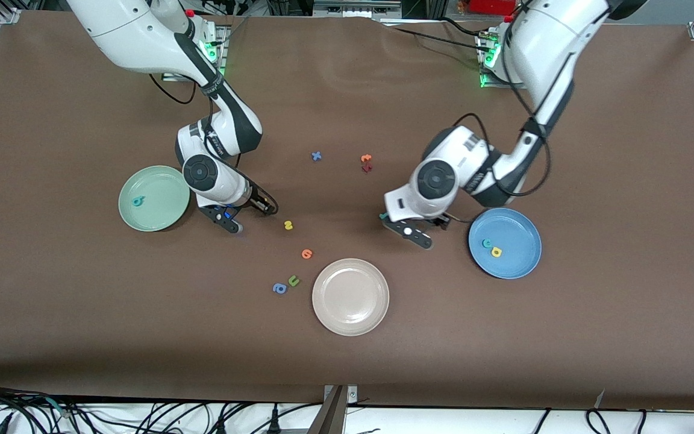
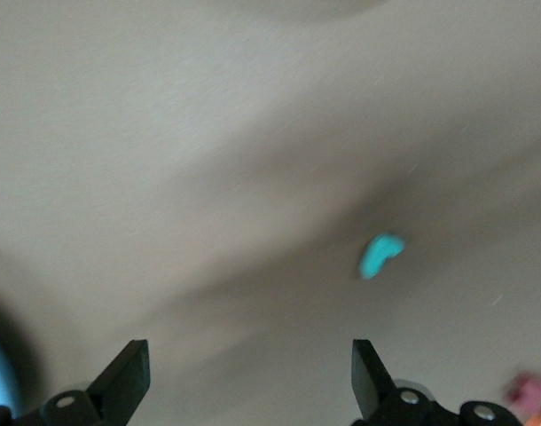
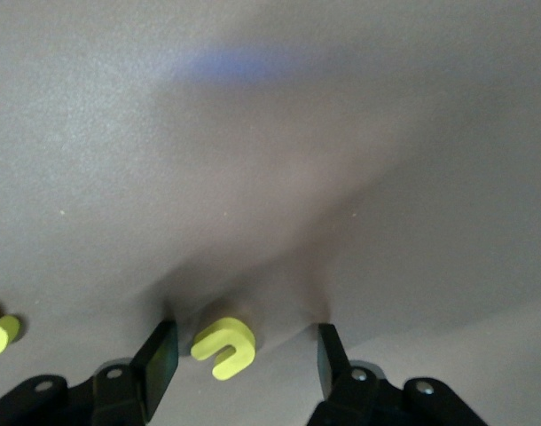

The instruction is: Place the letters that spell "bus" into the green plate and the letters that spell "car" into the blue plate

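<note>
While the beige-white plate (image 1: 350, 296) lies nearest the front camera on the desk (image 1: 594, 337), the blue plate (image 1: 505, 243) lies farther than it, toward the left arm's end, holding a teal "c" (image 1: 487, 243) and a yellow "a" (image 1: 496, 252). The left tool (image 2: 251, 373) stands wide, well above a teal "r" (image 2: 380, 255). The right tool (image 3: 244, 362), its fingers apart, straddles a yellow "u" (image 3: 223, 347) without touching it. The green plate (image 1: 154, 198) holds a teal "b" (image 1: 137, 201).

Three plates: green plate (image 1: 129, 208), blue plate (image 1: 518, 260), beige plate (image 1: 350, 296). Twelve toy letters (image 1: 288, 225). Two arms (image 1: 226, 129).
</note>
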Robot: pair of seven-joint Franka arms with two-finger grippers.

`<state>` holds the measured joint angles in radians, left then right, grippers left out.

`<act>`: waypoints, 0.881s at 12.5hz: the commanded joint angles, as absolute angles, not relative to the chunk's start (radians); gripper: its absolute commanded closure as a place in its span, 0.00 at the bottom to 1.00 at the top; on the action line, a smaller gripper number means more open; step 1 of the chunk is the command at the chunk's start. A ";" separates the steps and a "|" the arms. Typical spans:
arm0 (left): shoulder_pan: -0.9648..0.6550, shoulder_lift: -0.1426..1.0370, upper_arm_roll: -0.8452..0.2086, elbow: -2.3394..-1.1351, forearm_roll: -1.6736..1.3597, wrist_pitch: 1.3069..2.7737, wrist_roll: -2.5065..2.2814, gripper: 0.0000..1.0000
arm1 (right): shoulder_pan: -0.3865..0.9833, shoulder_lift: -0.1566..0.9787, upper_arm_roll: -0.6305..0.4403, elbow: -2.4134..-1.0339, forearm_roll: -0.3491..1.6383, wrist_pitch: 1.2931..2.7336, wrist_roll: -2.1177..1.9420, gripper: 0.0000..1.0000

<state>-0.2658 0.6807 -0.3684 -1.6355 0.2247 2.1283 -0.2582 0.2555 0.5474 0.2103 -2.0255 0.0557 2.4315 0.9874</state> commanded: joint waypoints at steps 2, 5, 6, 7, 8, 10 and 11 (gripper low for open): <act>-0.305 0.758 -0.362 -1.582 0.207 2.229 -0.379 0.00 | 0.270 0.541 0.215 -2.040 0.067 2.448 1.015 0.28; -0.370 0.792 -0.359 -1.582 0.221 2.263 -0.478 0.02 | 0.270 0.541 0.215 -2.040 0.067 2.448 1.015 0.41; -0.374 0.790 -0.357 -1.591 0.222 2.263 -0.482 0.06 | 0.270 0.541 0.213 -2.040 0.067 2.448 1.014 0.47; -0.374 0.792 -0.357 -1.597 0.222 2.263 -0.482 0.12 | 0.270 0.541 0.213 -2.040 0.067 2.447 1.014 0.53; -0.380 0.799 -0.354 -1.597 0.222 2.263 -0.482 0.26 | 0.270 0.543 0.215 -2.040 0.067 2.447 1.014 0.53; -0.376 0.804 -0.348 -1.594 0.257 2.263 -0.474 0.39 | 0.270 0.542 0.213 -2.040 0.067 2.447 1.014 0.62; -0.376 0.804 -0.347 -1.594 0.274 2.263 -0.476 0.38 | 0.270 0.541 0.213 -2.040 0.067 2.445 1.014 0.68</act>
